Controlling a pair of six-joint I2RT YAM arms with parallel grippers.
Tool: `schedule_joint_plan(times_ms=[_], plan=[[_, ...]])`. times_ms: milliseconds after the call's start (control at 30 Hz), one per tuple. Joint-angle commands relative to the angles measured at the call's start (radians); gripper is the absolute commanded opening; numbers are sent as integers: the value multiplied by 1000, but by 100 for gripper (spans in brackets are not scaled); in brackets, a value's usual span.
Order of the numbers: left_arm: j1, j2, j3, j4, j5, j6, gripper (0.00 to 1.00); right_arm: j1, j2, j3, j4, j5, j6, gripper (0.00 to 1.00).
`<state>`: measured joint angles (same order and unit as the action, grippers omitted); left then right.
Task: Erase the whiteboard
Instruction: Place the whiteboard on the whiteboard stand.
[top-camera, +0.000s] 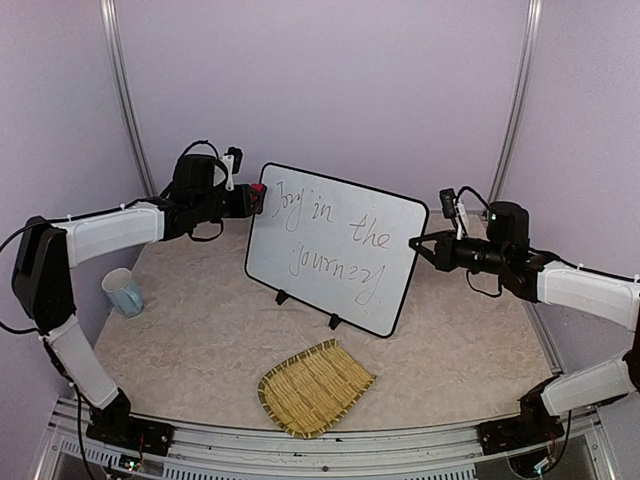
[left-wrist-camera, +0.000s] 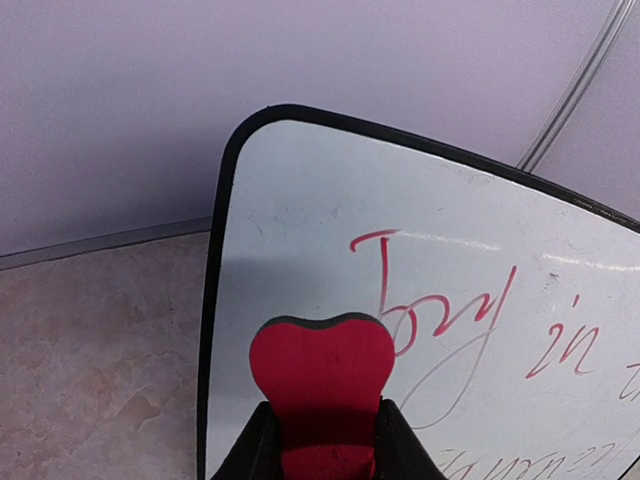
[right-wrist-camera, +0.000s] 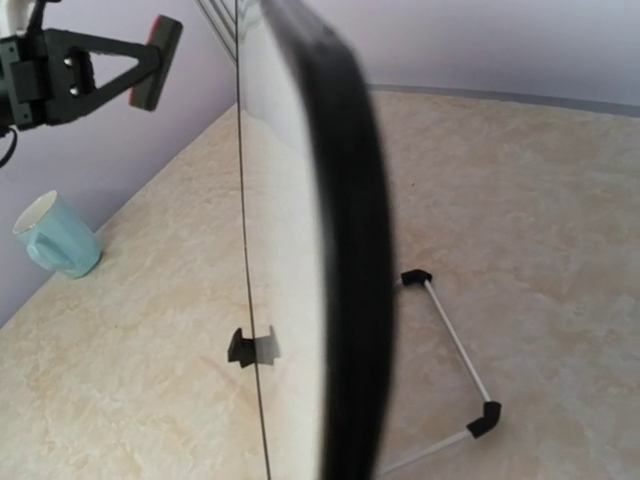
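While left pincer (left-wrist-camera: 324, 435) grips a red eraser (left-wrist-camera: 320, 365) by the whiteboard (top-camera: 330, 250), right pincer (top-camera: 415, 243) sits closed at its edge; mug (top-camera: 122, 292) contents hidden.

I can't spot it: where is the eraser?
In the overhead view, the red eraser sits in the left gripper, by the top-left corner of the whiteboard.

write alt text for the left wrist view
A red heart-shaped eraser, held in the left gripper, sits in front of the whiteboard near its upper left corner, beside red handwriting that begins "Joy in".
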<state>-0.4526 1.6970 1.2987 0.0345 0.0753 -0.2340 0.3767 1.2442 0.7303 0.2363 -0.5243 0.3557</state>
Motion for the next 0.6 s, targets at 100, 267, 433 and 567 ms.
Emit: schedule_joint_plan(times_ms=[100, 267, 433, 567], plan=[[33, -19, -52, 100, 91, -4, 27, 2, -24, 15, -79, 136, -100, 2], [32, -35, -91, 109, 106, -15, 27, 1, -32, 30, -111, 164, -112, 21], [33, -53, -128, 132, 126, -35, 27, 0, -22, 49, -131, 189, -127, 35], [33, -69, -160, 159, 147, -52, 28, -18, 4, 96, -167, 202, -138, 52]])
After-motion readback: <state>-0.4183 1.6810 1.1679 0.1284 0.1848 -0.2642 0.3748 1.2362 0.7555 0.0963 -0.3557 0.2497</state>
